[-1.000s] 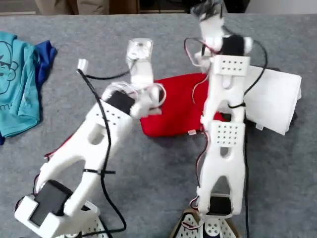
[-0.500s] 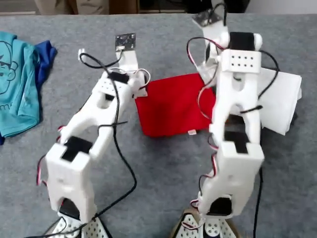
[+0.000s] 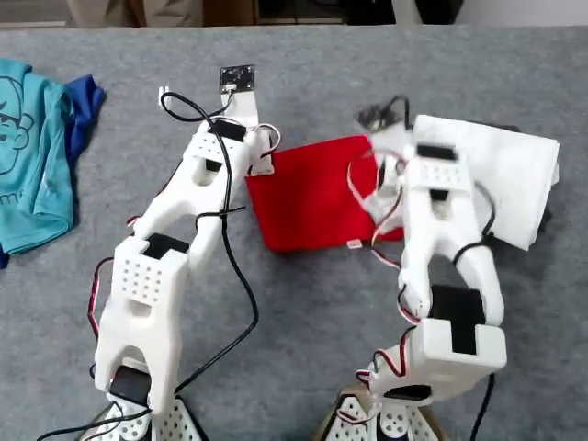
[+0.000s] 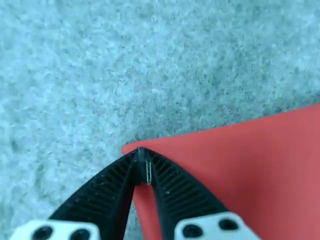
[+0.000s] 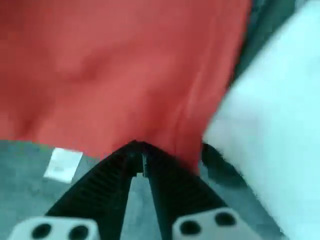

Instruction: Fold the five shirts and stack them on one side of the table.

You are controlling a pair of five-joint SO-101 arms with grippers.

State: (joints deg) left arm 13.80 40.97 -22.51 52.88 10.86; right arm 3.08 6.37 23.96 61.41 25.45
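A folded red shirt (image 3: 312, 197) lies flat mid-table. My left arm (image 3: 197, 193) stretches to its far left corner. There my left gripper (image 4: 142, 155) is shut, its tips pinching that corner of the red shirt (image 4: 240, 170). My right arm (image 3: 432, 197) stands bent over the shirt's right side. My right gripper (image 5: 138, 150) is shut, its tips touching the near hem of the red shirt (image 5: 125, 65), beside a white tag (image 5: 62, 165). The folded white shirt (image 5: 280, 110) lies just right of the red shirt.
The white shirt (image 3: 505, 179) rests on a dark garment (image 3: 548, 218) at the right. A teal shirt (image 3: 32, 156) over a blue one (image 3: 84, 106) is bunched at the far left edge. Bare grey felt (image 3: 303, 312) lies in front of the red shirt.
My right arm has dropped from high at the far side down onto the red shirt's right edge. My left arm reached out to the shirt's far left corner and has come down there.
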